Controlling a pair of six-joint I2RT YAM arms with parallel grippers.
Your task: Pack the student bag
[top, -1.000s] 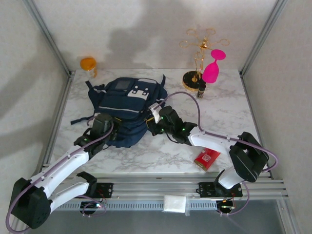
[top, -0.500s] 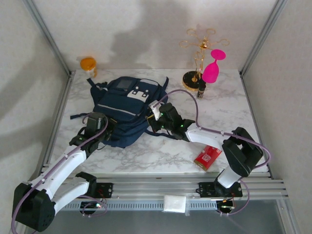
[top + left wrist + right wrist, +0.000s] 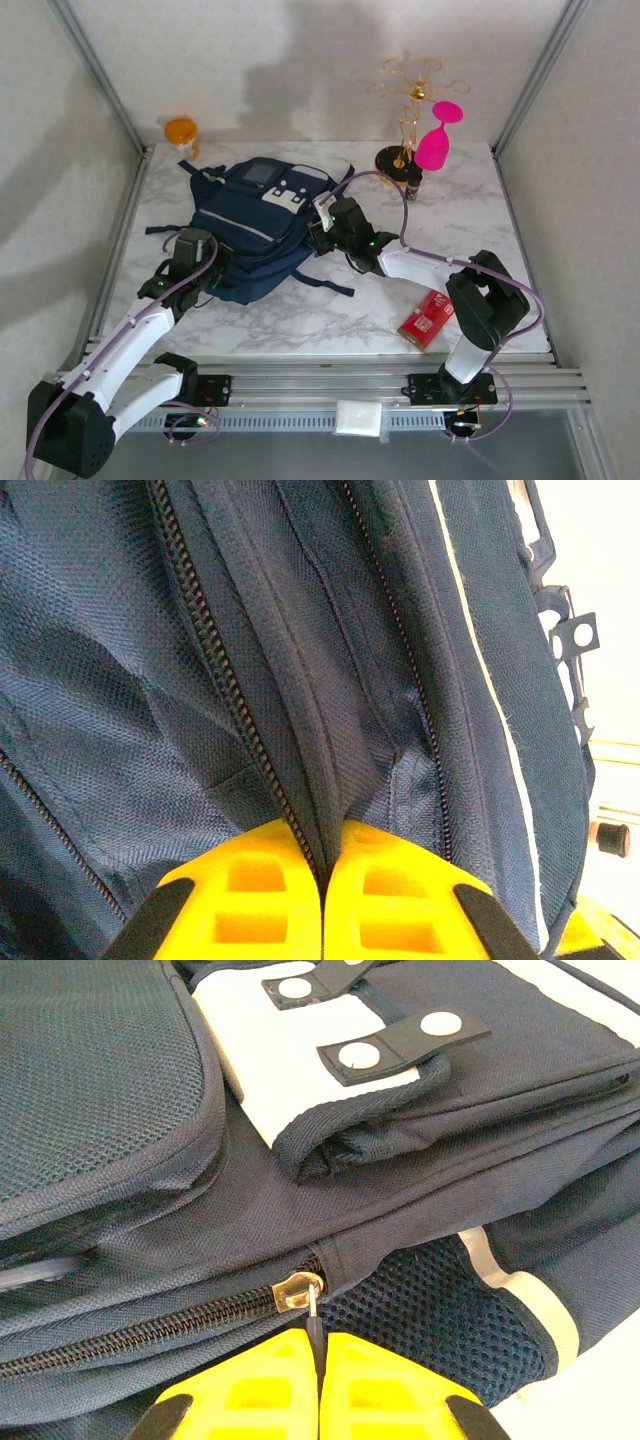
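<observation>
Student bag (image 3: 250,225) lay flat. I observed the left gripper (image 3: 322,880) pinched onto 1 fabric fold (image 3: 318,770), right gripper (image 3: 318,1360) clamped on the zipper pull (image 3: 313,1322).

A white marble counter (image 3: 450,230) carries the navy student bag (image 3: 255,225) at left of centre. A red packet (image 3: 427,318) lies near the front right edge; a gold stand (image 3: 392,160) and small dark bottle (image 3: 413,183) occupy the far right, an orange cup (image 3: 181,132) the far left corner.
</observation>
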